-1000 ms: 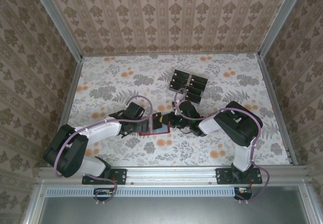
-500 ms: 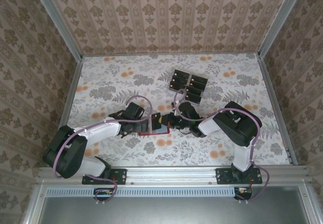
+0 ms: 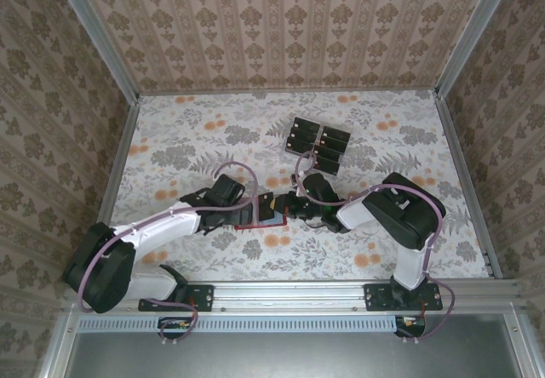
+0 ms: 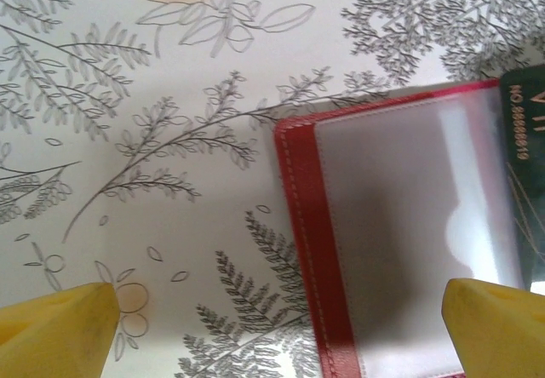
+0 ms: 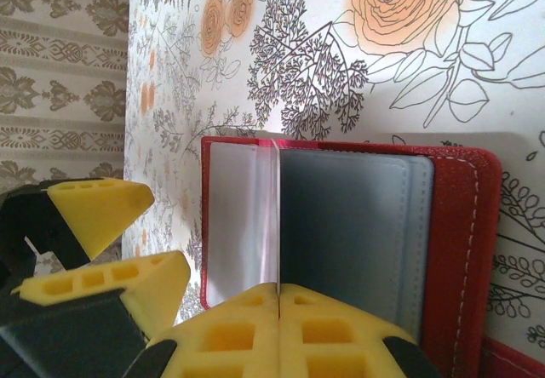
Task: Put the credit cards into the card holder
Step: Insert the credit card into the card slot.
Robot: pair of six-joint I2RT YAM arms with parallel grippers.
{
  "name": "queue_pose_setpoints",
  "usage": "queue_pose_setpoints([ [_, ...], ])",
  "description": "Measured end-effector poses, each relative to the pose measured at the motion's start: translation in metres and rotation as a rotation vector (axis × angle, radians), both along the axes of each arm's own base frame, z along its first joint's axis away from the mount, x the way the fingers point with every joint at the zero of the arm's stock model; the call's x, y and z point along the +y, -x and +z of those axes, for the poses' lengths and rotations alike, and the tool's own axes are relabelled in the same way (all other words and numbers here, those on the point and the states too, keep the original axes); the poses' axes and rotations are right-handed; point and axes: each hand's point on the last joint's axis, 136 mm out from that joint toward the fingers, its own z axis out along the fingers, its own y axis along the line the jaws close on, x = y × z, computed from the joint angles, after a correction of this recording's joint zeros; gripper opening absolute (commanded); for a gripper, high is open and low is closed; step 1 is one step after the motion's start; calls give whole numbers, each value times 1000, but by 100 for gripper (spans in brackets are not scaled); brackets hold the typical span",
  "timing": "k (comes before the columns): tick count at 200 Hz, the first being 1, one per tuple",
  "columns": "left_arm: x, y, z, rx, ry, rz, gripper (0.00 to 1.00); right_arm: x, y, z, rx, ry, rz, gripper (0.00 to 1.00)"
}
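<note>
**A:** What is the card holder made of, and where is it?

**B:** You have the card holder (image 3: 264,220) lying open on the flowered cloth (image 3: 187,131), lower centre of the top view. It is red stitched leather with glossy clear sleeves and a grey inside.

**A:** And the fingers?

**B:** Your left gripper (image 4: 277,331) has its yellow foam tips spread wide. Your right gripper (image 5: 279,327) is pressed together on a credit card (image 4: 524,140), which its own camera sees edge-on. The left wrist view shows the card's dark face, printed "NO" and then digits too blurred to read. More black cards (image 3: 332,137) sit at upper centre of the top view.
</note>
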Motion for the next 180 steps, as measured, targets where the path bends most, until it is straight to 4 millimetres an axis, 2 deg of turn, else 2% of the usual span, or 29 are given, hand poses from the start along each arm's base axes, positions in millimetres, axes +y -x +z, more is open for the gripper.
queue_pose_setpoints([
  [26, -6, 4, -10, 21, -14, -18, 100, 0, 0, 0, 1, 0, 0, 0],
  [57, -3, 8, -24, 61, -40, 17, 100, 0, 0, 0, 0, 0, 0, 0],
  [180, 4, 9, -23, 48, -26, 94, 100, -1, -2, -1, -5, 7, -15, 0],
])
